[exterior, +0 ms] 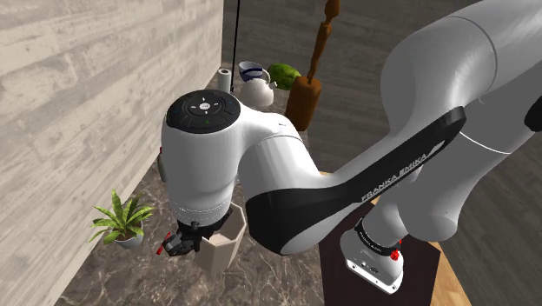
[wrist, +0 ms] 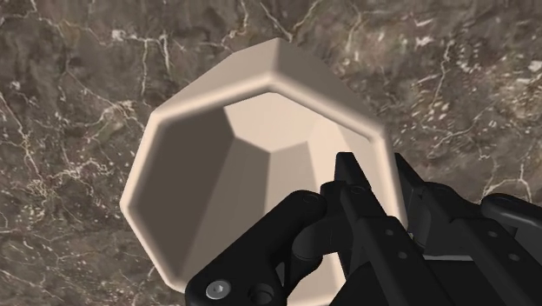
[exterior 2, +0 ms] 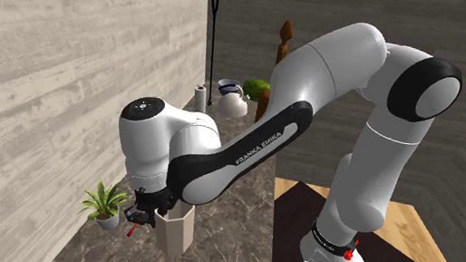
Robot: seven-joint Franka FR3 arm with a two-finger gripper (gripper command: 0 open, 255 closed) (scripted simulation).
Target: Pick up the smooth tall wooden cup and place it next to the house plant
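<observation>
Beige and faceted, the tall cup (wrist: 217, 209) stands upright on the dark marble surface (exterior: 113, 280), half hidden behind the arm. The black gripper (wrist: 373, 174) covers one side of its rim; clamped or loose, I cannot tell. The house plant (exterior: 122, 221) sits near, by the plank wall (exterior: 78, 104), with bare marble between them.

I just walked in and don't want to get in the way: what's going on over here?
A white robot arm with dark joints is bent down over a tall, pale beige, faceted cup on the dark marble counter. Its black pincer is at the cup's rim, over one wall. The cup looks to be standing on the counter, a short way from the small green potted house plant, so placing it beside the plant is not yet done.
</observation>
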